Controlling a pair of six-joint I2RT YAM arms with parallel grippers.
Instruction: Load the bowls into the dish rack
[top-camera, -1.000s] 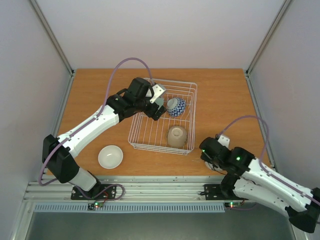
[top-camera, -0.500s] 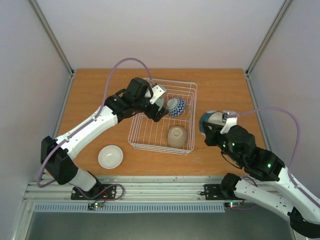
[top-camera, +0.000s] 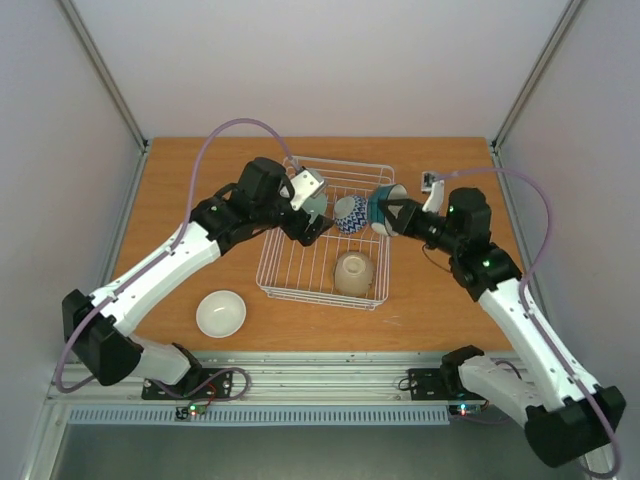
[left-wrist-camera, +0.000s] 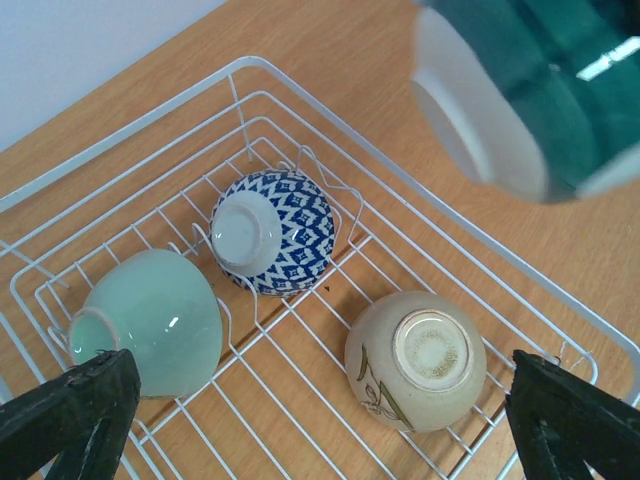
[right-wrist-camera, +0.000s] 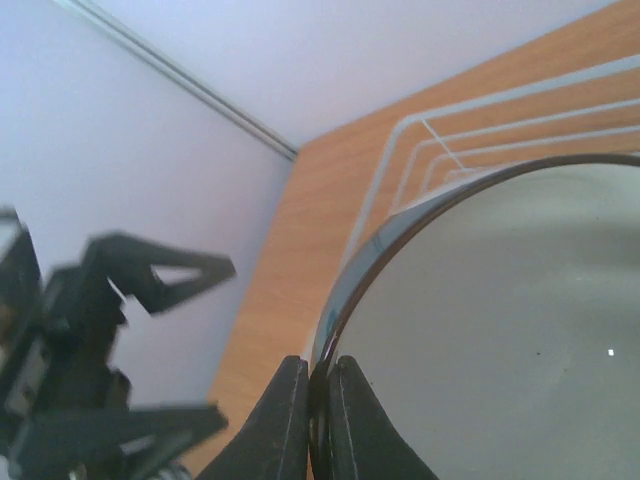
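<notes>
Three bowls sit upside down in the dish rack (top-camera: 300, 268): a pale green bowl (left-wrist-camera: 150, 320), a blue-patterned bowl (left-wrist-camera: 270, 230), a beige bowl (left-wrist-camera: 415, 360); the right gripper (top-camera: 398, 216) pinches a teal bowl (top-camera: 380, 208) by its rim over the rack's right edge; the left gripper (top-camera: 315, 225) hangs wide open above the rack; a white bowl (top-camera: 221, 313) on the table (top-camera: 200, 200) is yet to be loaded.

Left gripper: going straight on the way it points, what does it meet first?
Likely the wire floor of the dish rack, between the pale green bowl and the beige bowl; depth is unclear.
</notes>
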